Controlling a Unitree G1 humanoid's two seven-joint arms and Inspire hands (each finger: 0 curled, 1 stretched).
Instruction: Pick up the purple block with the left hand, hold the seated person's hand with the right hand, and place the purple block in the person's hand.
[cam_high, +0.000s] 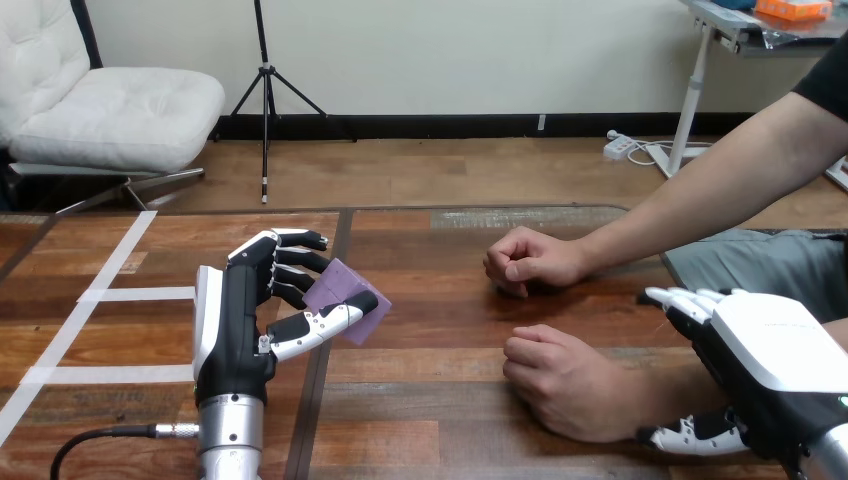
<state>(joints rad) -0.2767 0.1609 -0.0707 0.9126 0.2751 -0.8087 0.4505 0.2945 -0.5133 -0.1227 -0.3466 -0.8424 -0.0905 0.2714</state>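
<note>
At the near right corner of the desk (440, 430), the right robot hand (770, 360) is seen open, its fingers (685, 300) set on the far side of the person's wrist and its thumb on the near side. Neither is seen curled round the wrist, and contact cannot be told.

Just beside it, toward the middle of the near edge, the person's nearer hand (565, 385) is rested on the desk, knuckles up and loosely closed.

Left of the middle, a little farther from the near edge, the purple block (350, 295) is pinched between the thumb and curled fingers of the left robot hand (240, 320) and appears to be held clear of the desk.

Farther in, on the right half, the person's farther hand (530, 262) is laid as a fist.

The step in hand is judged to be the hold on the wrist. It is best done gently, with the grip closed slowly and the wrist turned so that the palm is brought up. The block should be kept level and well apart from the 2 hands until then.

The only receptacle here is the nearer hand: it is closed, and nothing is seen in it.
</note>
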